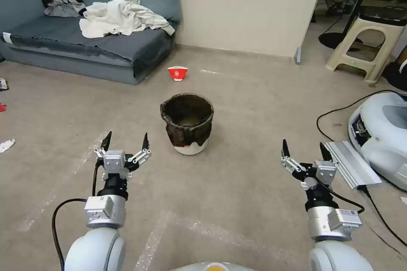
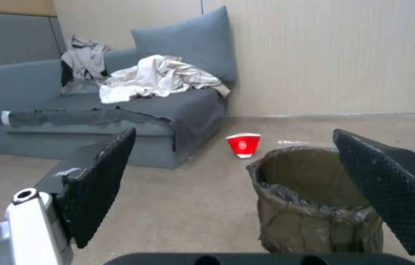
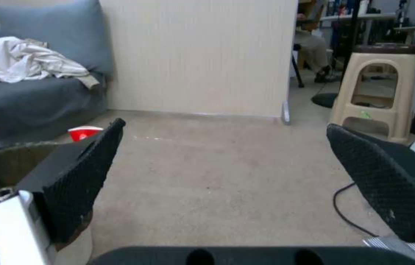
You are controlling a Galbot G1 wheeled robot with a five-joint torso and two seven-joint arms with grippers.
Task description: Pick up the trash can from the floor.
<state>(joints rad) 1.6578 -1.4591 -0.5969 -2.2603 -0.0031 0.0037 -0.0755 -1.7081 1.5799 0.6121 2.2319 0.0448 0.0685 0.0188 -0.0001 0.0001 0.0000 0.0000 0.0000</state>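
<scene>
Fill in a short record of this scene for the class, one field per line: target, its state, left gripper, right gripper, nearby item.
target: trash can on the floor
state: upright, dark bag folded over its rim, untouched
left gripper: open, raised, short of the can on its left
right gripper: open, raised, off to the can's right
nearby item: red-and-white cup beyond the can, near the sofa

Crinkled plastic bag on trash can (image 1: 187,123); matt floor (image 1: 237,186); textured rubbery fingers (image 2: 100,184)

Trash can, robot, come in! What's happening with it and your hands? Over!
Left hand and right hand both open, raised, holding nothing. Trash can upright on floor, between and ahead of them. Red cup beyond it, nothing blocking.
</scene>
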